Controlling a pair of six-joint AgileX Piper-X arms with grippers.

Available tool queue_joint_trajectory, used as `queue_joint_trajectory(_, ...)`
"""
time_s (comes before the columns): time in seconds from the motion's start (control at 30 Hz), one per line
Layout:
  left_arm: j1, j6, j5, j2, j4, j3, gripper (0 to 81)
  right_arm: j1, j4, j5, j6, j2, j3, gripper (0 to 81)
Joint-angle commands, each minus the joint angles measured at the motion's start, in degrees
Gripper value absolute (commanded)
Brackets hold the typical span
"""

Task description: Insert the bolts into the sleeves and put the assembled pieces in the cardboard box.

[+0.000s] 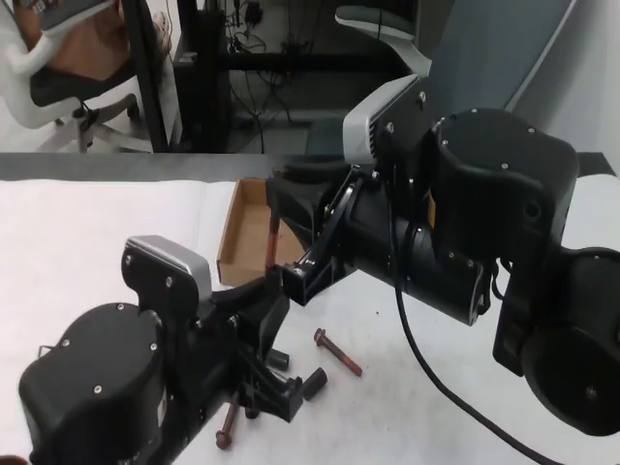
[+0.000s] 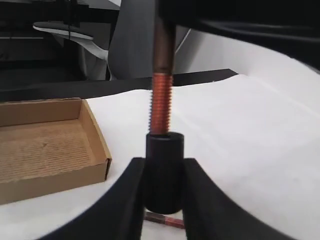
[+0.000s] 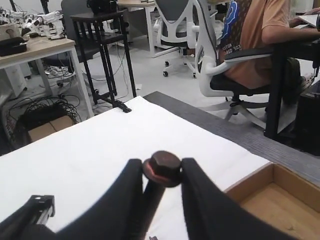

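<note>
Left gripper (image 2: 164,163): the two fingers (image 2: 127,200) are closed part-way onto a black sleeve (image 2: 164,146). One finger presses each side of the sleeve, and the gap between them equals the sleeve's width. The sleeve stands upright above the tabletop (image 2: 250,125), clear of the surface.

Right gripper (image 3: 161,165): its fingers (image 3: 200,200) are closed to a narrow gap on a bolt (image 3: 161,169), clamped just below the head. In the left wrist view the bolt (image 2: 161,100) hangs vertically, threaded end down. The tip sits at the sleeve's top opening, in line with the bore. How far the thread has entered cannot be determined.

In the high view the held bolt (image 1: 272,242) stands between the two arms, at the near edge of the cardboard box (image 1: 232,232).

Cardboard box: open, resting on the white tabletop (image 1: 97,223) beyond the grippers. In the left wrist view the box wall (image 2: 95,130) lies beside the sleeve, not touching it. In the right wrist view a box corner (image 3: 250,180) lies just beyond the fingers.

Loose parts on the tabletop:
- one loose bolt (image 1: 337,352), lying flat nearer than the box;
- a second loose bolt (image 1: 229,424), beside the left arm;
- a loose black sleeve (image 1: 315,383), between the two.
</note>
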Motion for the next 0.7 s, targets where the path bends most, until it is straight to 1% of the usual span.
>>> queue_joint_trajectory(0.0, 0.61, 0.52, -0.81, -0.51, -3.23, -0.63, 1.8, 0.30, 2.19, -0.90, -0.51, 0.10, 0.00, 0.6)
queue_joint_trajectory(0.27, 0.61, 0.52, -0.81, -0.51, -3.23, -0.63, 1.8, 0.30, 4.39, -1.04, -0.51, 0.10, 0.00, 0.6)
queue_joint_trajectory(0.33, 0.61, 0.52, -0.69, -0.51, -3.35, -0.63, 1.8, 0.30, 6.45, -3.04, -0.36, 0.10, 0.00, 0.6)
queue_joint_trajectory(0.4, 0.61, 0.52, -0.64, -0.51, -3.77, -0.63, 1.8, 0.30, 8.76, -4.87, 1.51, 0.10, 0.00, 0.7)
queue_joint_trajectory(0.43, 0.61, 0.52, -0.54, -0.51, -3.75, -0.63, 1.8, 0.30, 9.56, -4.87, 3.16, 0.10, 0.00, 5.3)
queue_joint_trajectory(0.47, 0.61, 0.52, -0.38, -0.51, -3.75, -0.75, 1.8, 0.30, 10.29, -4.87, 5.05, 0.10, 0.00, 13.4)
queue_joint_trajectory(0.53, 0.61, 1.55, -0.38, -0.51, -4.17, -0.75, 1.8, 0.30, 10.74, -4.46, 9.02, 0.10, 0.00, 34.4)
queue_joint_trajectory(0.57, 0.73, 2.48, -0.38, -0.51, -4.14, -0.95, 1.8, 0.30, 11.44, -2.10, 12.29, 0.10, -0.11, 46.9)
queue_joint_trajectory(0.63, 1.52, 3.51, -0.38, -0.51, -3.90, -1.51, 1.8, 0.30, 13.60, 2.59, 18.80, -0.36, -0.11, 64.4)
queue_joint_trajectory(0.67, 2.48, 3.49, -0.38, -0.51, -3.05, -2.13, 1.8, 0.30, 16.01, 4.56, 21.63, -0.55, -0.27, 66.2)
